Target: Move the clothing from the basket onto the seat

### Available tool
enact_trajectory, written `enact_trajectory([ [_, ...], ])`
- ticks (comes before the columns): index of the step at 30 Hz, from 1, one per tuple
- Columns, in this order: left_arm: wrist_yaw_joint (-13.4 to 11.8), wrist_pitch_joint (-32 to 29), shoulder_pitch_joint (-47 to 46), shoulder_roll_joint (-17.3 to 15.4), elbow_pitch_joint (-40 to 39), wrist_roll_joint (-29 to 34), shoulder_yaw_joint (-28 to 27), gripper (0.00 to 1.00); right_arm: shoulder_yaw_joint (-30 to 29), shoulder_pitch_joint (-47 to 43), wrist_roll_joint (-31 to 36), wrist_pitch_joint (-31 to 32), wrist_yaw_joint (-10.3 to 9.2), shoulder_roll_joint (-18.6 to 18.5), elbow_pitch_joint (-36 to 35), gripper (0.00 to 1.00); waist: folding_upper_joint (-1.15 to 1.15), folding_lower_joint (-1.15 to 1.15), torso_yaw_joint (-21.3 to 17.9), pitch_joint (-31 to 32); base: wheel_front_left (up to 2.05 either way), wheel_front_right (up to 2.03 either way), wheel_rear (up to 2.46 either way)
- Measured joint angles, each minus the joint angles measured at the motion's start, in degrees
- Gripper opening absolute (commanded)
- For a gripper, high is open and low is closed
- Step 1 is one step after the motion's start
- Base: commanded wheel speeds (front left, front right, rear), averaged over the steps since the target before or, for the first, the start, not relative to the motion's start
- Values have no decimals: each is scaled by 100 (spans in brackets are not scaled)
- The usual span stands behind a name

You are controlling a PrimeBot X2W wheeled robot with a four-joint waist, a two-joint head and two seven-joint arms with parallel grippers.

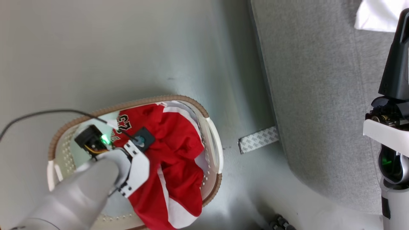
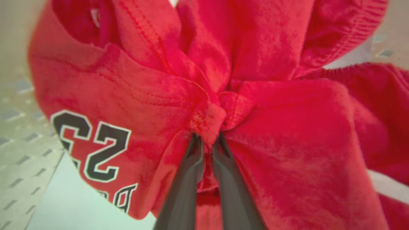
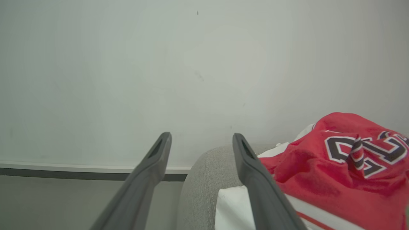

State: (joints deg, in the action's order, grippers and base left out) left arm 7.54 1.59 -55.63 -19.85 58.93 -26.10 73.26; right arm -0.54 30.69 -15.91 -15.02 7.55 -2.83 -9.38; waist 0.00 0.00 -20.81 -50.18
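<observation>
The left gripper (image 2: 207,140) is pinched almost shut on a bunched fold of the red jersey (image 2: 287,143), with cloth squeezed between both fingers. The printed number sits just left of the tips. The jersey lies in the basket (image 1: 214,140), under and around the gripper, and one end seems to hang over the near rim.

The step in hand looks like the lift. It probably goes best straight up and slowly until the trailing end clears the rim, so the basket is not dragged along. The pinch takes only a small fold, so a jerk could pull it free. A thin black cable (image 1: 48,112) crosses the basket's far rim toward the wrist and could snag on the cloth.

Right of the gripper, past the basket, a strip of tape (image 1: 258,139) lies flat on the floor and is no obstacle. Further right is the seat (image 1: 319,95), well apart from the gripper, and the load must rise over its edge.

The right gripper (image 3: 201,137) stands wide open, holding nothing. Just right of its fingers a second jersey (image 3: 335,159) lies on the seat over white cloth (image 3: 233,207). That arm occupies the seat's right side, so a drop short of it looks safest.
</observation>
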Motion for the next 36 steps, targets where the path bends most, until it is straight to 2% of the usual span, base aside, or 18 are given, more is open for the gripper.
enact_trajectory([
  [13, 0, 969, 571, 465, -164, -834, 4, 0, -77, -250, 500, 0, 0, 1, 376, 100, 0, -1, 267, 1286, 0, 0, 0],
  [23, -1, 1314, 981, 630, -643, -1251, -138, 0, 43, -663, 655, 0, 0, 3, 798, 100, 0, -1, 529, 2424, 0, 0, 0],
  [30, -213, 1348, 1289, 555, -1670, -1307, -737, 0, 210, -918, 694, -1, 0, 5, 1094, 100, 0, -1, 749, 3147, 0, 0, 0],
  [36, -405, 1354, 1490, 356, -2672, -1298, -1302, 0, 266, -1160, 657, 0, 0, 5, 1237, 100, 0, -1, 1025, 3626, 0, 0, 0],
])
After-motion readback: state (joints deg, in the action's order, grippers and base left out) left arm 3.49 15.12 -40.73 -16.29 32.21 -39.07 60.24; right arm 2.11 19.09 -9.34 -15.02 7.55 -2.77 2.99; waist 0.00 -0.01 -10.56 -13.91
